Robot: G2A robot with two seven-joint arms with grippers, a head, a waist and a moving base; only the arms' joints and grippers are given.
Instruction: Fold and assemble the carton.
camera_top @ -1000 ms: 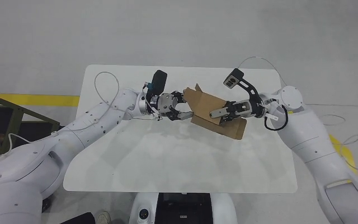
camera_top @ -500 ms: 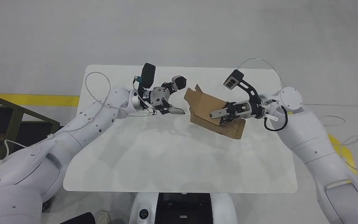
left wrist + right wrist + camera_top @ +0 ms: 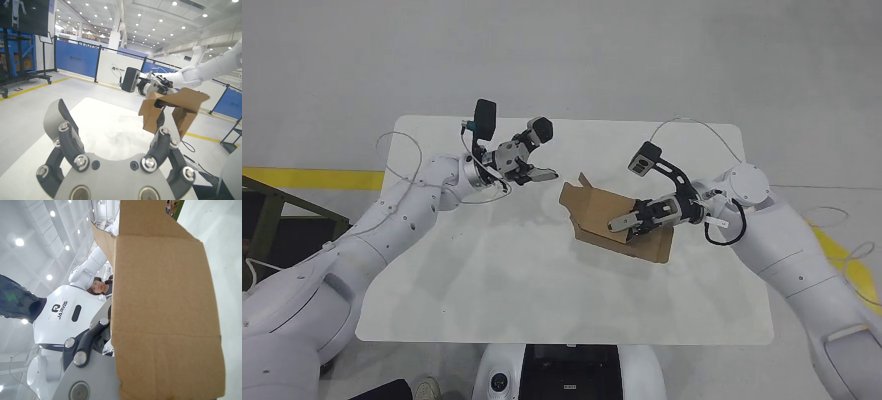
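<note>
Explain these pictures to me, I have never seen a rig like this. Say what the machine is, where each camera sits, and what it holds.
This is a robot with two arms, each ending in a two-fingered gripper, working at a white table. The top view looks down from a camera above the arms. The other two pictures come from cameras on the wrists, so each shows its own gripper up close. The work item is a brown carton, partly opened, its flaps not yet closed. The right gripper is clamped on one of its panels and holds it over the table; in the right wrist view the cardboard sits right in front of the lens. The left gripper is open, holds nothing, and hangs apart from the carton, facing it.
</note>
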